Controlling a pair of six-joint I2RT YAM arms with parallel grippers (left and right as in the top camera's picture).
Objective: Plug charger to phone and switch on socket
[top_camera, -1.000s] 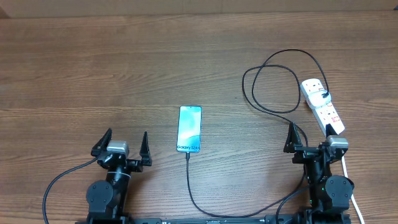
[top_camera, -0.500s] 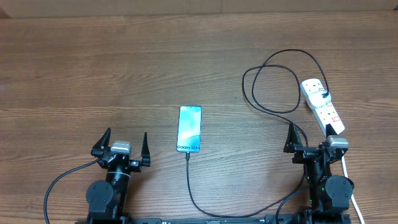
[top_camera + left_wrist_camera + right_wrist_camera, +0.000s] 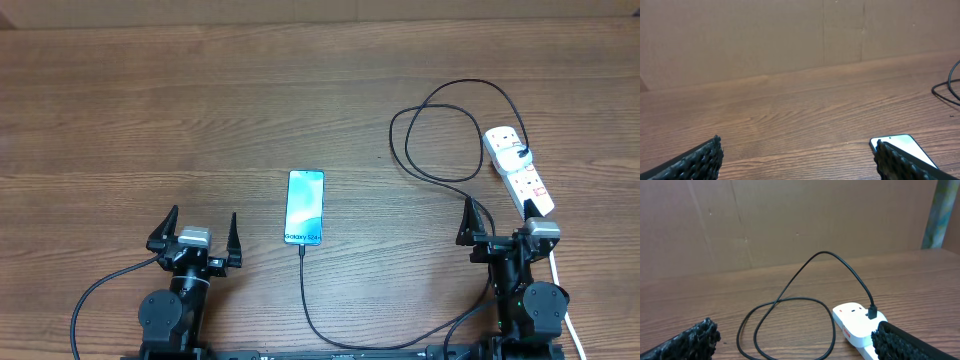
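black cable looped beside the white socket
the charger (image 3: 822, 253) arcs up off the wooden table (image 3: 700, 295) and plugs into the top of the socket (image 3: 855, 325) — its slack crosses into a loop; the right gripper (image 3: 796, 330) is spread wide, holding nothing.

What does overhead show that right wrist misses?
Only overhead: the phone, the charger running up to the phone's near edge, and the socket along its whole length. Only right wrist: the brown wall in the background and a greenish post at the right edge. Both: the charger's loop and the socket's far end, with the black plug in it.
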